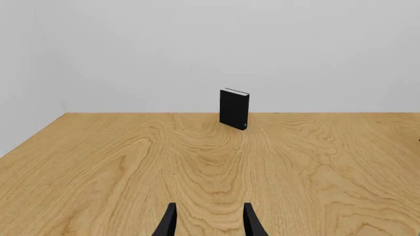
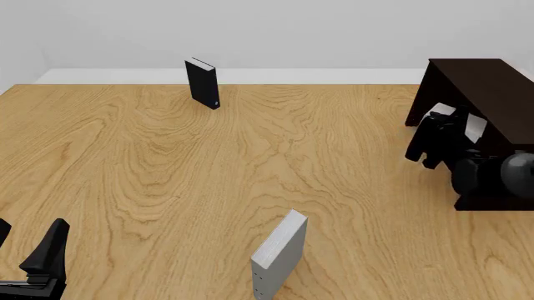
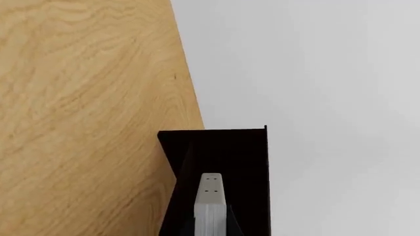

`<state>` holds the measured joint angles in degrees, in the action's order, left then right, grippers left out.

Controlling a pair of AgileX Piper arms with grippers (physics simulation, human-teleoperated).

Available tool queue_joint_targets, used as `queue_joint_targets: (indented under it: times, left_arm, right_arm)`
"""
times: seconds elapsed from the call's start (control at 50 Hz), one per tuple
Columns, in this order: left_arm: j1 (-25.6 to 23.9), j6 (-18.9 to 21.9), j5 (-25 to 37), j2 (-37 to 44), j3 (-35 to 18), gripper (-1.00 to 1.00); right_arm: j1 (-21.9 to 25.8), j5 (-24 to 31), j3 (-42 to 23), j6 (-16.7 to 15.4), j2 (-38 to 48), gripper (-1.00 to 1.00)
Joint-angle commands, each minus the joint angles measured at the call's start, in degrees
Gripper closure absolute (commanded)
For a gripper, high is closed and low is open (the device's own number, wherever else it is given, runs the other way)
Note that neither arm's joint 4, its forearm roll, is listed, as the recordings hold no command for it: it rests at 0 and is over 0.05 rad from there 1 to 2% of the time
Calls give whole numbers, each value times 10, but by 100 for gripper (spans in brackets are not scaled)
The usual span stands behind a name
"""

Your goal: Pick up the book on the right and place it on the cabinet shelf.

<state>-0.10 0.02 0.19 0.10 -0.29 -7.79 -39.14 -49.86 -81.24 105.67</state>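
Light oak-coloured wood with strong grain makes the table, and a pale grey wall stands behind it. At the far right of the table, in the front view, stands the very dark brown cabinet, with an open side toward the table centre. The right gripper is at this open side, turned sideways, and it is clenched on the light grey book. In the front view only small pale parts of the book show between the black parts of the arm. In the right wrist view the book is seen edge-on, between the two dark fingers, and its far end is already inside the dark opening of the cabinet. I cannot tell if the book touches the shelf board.

The left gripper rests low at the near left corner of the table, its fingers parted and holding nothing. In the left wrist view its two dark fingertips point toward a black book, which stands upright far away near the back edge of the table.

Another grey book, with a plain pale edge, stands upright near the front edge, well apart from both grippers.
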Motion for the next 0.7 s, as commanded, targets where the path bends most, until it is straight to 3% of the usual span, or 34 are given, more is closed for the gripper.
queue_joint_targets:
  times: [0.02,0.7]
  left_arm:
    - [0,0,0,0,0,-100]
    - [0,0,0,0,0,-100]
  right_arm:
    - [-10,-10,-23,7,13,100]
    - [-32,4,-86,17,76,100]
